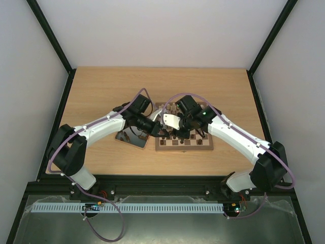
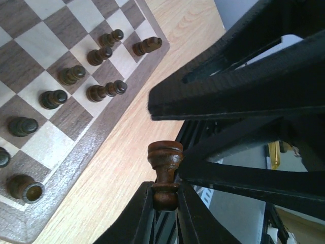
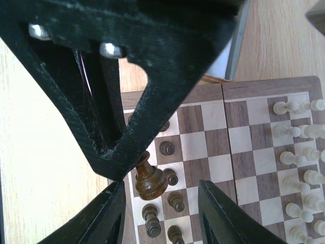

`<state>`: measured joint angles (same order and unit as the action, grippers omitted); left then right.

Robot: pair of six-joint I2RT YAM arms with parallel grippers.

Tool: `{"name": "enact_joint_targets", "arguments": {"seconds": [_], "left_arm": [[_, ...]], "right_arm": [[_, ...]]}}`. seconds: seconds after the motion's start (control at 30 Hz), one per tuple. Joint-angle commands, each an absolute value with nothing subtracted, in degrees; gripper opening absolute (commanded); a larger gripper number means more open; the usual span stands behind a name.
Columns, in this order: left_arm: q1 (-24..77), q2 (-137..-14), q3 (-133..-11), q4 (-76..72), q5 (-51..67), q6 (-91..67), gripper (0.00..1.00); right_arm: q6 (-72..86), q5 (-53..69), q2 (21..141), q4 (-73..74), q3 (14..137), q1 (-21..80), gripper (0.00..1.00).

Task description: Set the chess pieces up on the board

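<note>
Beside the board edge, the left jaws clamp one dark chess piece, the right jaws wide around it; other dark pieces stand on squares, this one yet unplaced

Dark pieces partly set on the board
The board, brown and tan checks inside a brown border, lies flat. The dark brown pieces stand upright in two rows along one edge. The held piece hangs tilted near that edge, pinched by one end in the left gripper.
</note>
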<state>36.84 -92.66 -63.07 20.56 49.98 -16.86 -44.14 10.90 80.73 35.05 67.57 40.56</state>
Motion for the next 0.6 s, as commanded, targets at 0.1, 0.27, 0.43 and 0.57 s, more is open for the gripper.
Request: {"name": "enact_joint_targets", "arguments": {"seconds": [0.1,0.27,0.43,0.57], "left_arm": [[37.7,-91.32,-65.3,22.26,54.54,-14.51,0.08],[37.96,-91.32,-65.52,23.25,54.87,-13.57,0.08],[38.23,-91.29,-65.72,23.69,55.2,-12.78,0.08],[38.32,-91.33,-65.83,23.91,55.47,-12.31,0.08]], "right_arm": [[-47.61,10.62,80.93,38.01,66.56,42.17,0.39],[-48.04,10.9,80.94,38.68,66.24,42.6,0.34],[-48.45,11.1,80.77,38.67,65.63,42.84,0.24],[-48.6,11.77,80.65,38.93,65.05,43.06,0.19]]}}
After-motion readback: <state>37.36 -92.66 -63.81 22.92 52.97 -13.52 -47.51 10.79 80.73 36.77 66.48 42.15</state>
